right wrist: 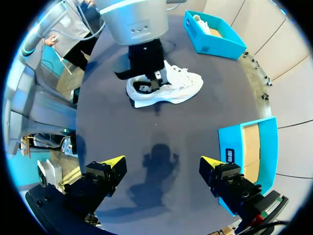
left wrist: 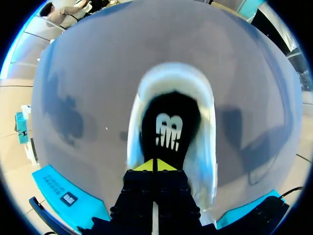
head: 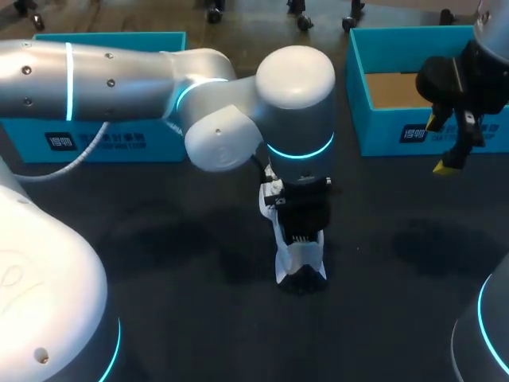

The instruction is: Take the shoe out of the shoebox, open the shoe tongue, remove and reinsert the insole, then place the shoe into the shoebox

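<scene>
The white shoe [head: 301,267] is seen standing upright on the dark worktop [head: 159,255], out in the middle and well apart from both teal shoeboxes. The left pincer [head: 301,231] is planted straight down into the shoe's opening from above. In the left wrist view, the left pincer [left wrist: 155,165] is shown clenched. Its yellow tips are pressed together right at the near end of the black insole [left wrist: 168,122], which lies inside the pale rim of the shoe [left wrist: 208,147]. Whether the insole's edge is actually pinched between the tips cannot be told.

Over on the other side, the right pincer [head: 439,145] is held in the air just in front of the right shoebox [head: 398,131]. In its own wrist view the right pincer [right wrist: 161,164] is released, fingers spread wide with nothing between them and bare worktop [right wrist: 186,127] below. That shoebox [right wrist: 230,152] is caught just beside one finger, its brown floor showing. The shoe [right wrist: 181,85] is seen ahead, and the left shoebox [right wrist: 215,41] beyond it.
</scene>
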{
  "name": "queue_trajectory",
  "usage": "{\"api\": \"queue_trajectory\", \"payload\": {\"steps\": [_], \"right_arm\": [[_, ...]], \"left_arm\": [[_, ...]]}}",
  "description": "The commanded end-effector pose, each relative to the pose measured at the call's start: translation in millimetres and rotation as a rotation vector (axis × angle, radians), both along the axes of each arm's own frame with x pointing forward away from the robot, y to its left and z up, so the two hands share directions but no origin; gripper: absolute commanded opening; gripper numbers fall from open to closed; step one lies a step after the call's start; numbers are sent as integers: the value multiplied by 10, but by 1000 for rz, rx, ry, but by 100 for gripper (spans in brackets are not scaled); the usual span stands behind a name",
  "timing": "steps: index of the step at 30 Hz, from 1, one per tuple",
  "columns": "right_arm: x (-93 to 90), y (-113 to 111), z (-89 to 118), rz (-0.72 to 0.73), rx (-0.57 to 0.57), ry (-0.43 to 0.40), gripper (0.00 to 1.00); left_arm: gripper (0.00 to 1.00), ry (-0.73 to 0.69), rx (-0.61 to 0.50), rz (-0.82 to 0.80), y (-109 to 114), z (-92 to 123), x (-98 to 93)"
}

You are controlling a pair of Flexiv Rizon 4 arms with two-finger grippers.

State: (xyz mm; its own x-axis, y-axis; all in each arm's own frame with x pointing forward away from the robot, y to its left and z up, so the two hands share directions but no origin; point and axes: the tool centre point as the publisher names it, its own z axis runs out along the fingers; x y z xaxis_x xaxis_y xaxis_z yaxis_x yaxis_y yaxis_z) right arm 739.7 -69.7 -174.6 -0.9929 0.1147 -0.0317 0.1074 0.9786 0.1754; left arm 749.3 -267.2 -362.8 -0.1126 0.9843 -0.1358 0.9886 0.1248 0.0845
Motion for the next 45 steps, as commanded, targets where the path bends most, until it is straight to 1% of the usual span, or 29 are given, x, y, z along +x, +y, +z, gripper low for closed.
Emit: {"api": "queue_trajectory", "payload": {"steps": [1, 5, 10, 12, 15, 21, 23, 26, 33, 37, 40, 43, 45], "right_arm": [[16, 13, -9, -1, -4, 2, 100], [16, 13, -9, -1, -4, 2, 100], [16, 13, -9, -1, -4, 2, 100], [16, 13, -9, -1, -4, 2, 100], [16, 13, -9, -1, -4, 2, 100], [16, 13, -9, -1, -4, 2, 100], [16, 13, -9, -1, -4, 2, 100], [16, 13, -9, -1, -4, 2, 100], [16, 13, -9, -1, -4, 2, 100], [16, 13, -9, -1, -4, 2, 100], [16, 13, -9, -1, -4, 2, 100], [16, 13, -9, -1, -4, 2, 100], [16, 13, -9, -1, -4, 2, 100]], "left_arm": [[0, 12, 2, -13, -7, -100, -99], [0, 31, 8, -14, -13, -222, -150], [0, 54, 42, -5, 12, -378, -191], [0, 58, 51, 1, 31, -414, -179], [0, 53, 66, 2, 77, -413, -171], [0, 37, 13, 13, 84, -148, -170], [0, 32, 0, 9, 72, -94, -189], [0, 39, -11, -1, 48, -74, -242], [0, 72, -11, -10, -21, -266, -421], [0, 94, -7, 1, -17, -397, -470], [0, 82, 13, -4, 6, -479, -493], [0, 85, 18, 0, 31, -480, -506], [0, 74, 17, 0, 54, -418, -495]]}}
